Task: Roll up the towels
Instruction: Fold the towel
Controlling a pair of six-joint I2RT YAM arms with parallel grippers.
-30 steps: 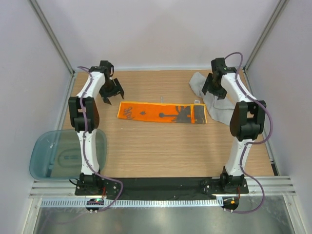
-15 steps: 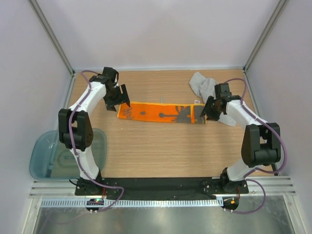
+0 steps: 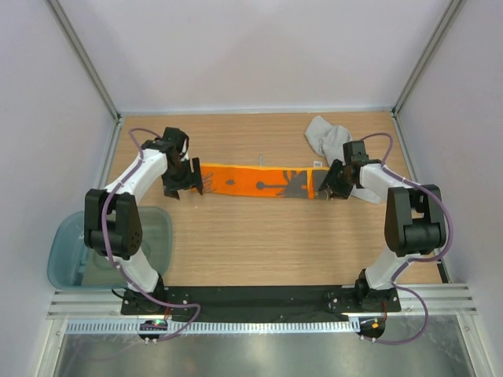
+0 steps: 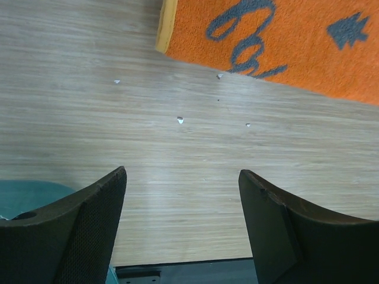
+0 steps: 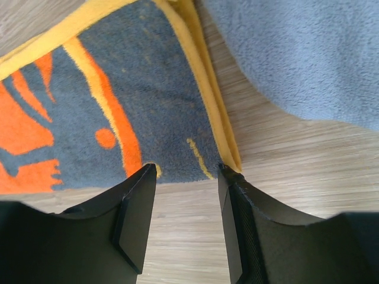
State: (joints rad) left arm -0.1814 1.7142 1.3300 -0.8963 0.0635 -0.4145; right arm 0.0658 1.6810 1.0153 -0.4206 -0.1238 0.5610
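The wooden table [image 3: 267, 236] is carrying an orange towel [image 3: 251, 179], lying flat as a long strip from left to right. A crumpled grey towel [image 3: 328, 137] is lying just beside its right end. Both arms are reaching low. The left gripper [image 4: 182, 177] is hanging spread wide over bare wood near the strip's left end. The right gripper [image 5: 186, 171] is standing parted at the yellow-trimmed right end, pinching nothing. The towel's grey script is unreadable.

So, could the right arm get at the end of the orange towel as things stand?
Probably yes: the right tool sits open at the end edge of the orange towel, with the grey towel beside it, not between.
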